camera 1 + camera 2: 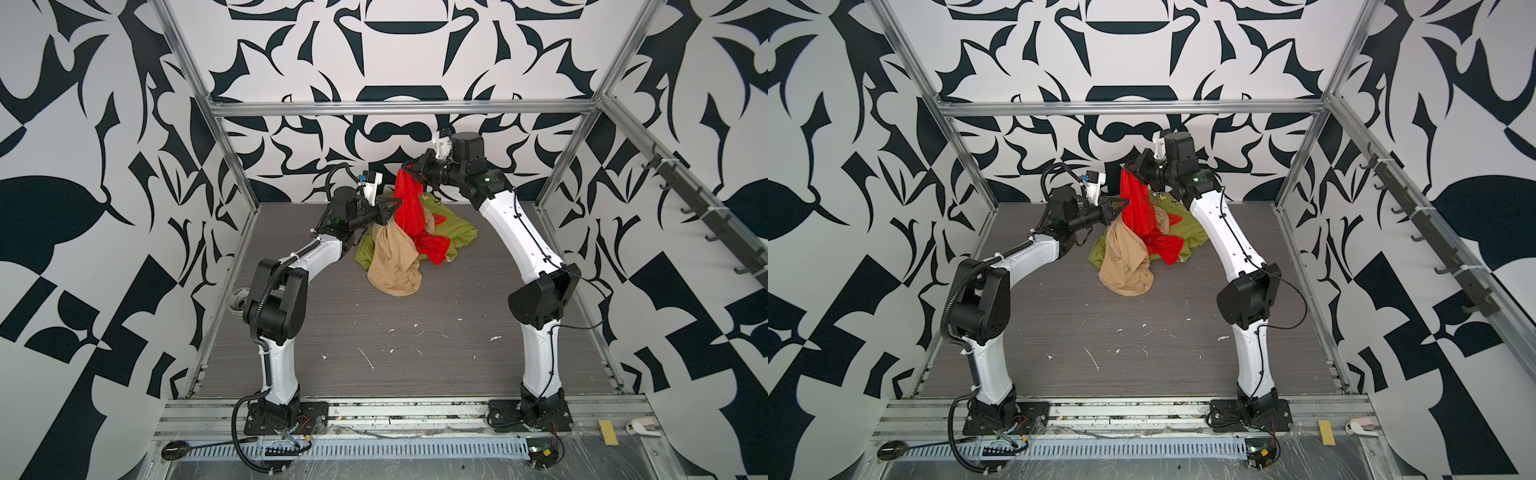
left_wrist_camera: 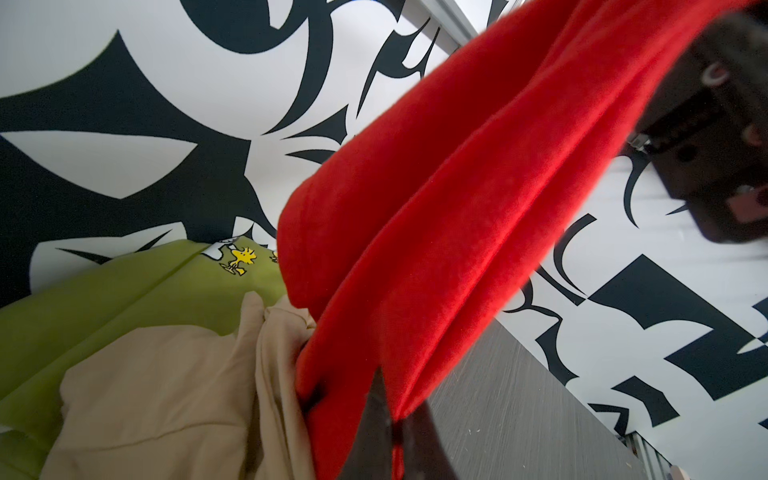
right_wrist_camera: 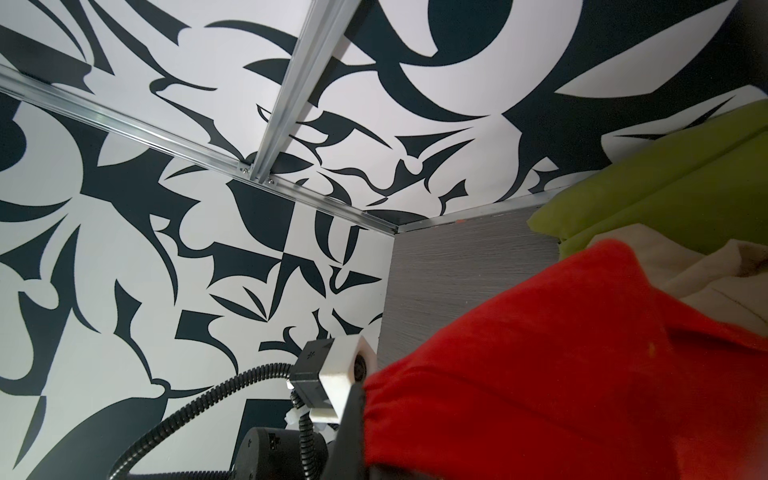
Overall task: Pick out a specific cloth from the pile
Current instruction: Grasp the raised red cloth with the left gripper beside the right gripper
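Hanging just above frame centre in a top view: red cloth [image 1: 411,208], lower end draped on the pile [image 1: 401,251] | right gripper [image 1: 409,169] clamped on its top corner; left gripper [image 1: 395,204] pinched on its left edge, lower down | pile: tan-beige cloth [image 1: 390,274] over olive-green cloth [image 1: 457,235]; both on grey table [image 1: 415,353]

Black-white patterned walls [image 1: 399,62]; grey woodgrain floor [image 1: 415,353]; aluminium frame [image 1: 399,109].

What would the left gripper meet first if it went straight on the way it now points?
The red cloth: the left gripper is shut on its hanging fold. Beyond that, possibly the right arm, though depth is unclear.
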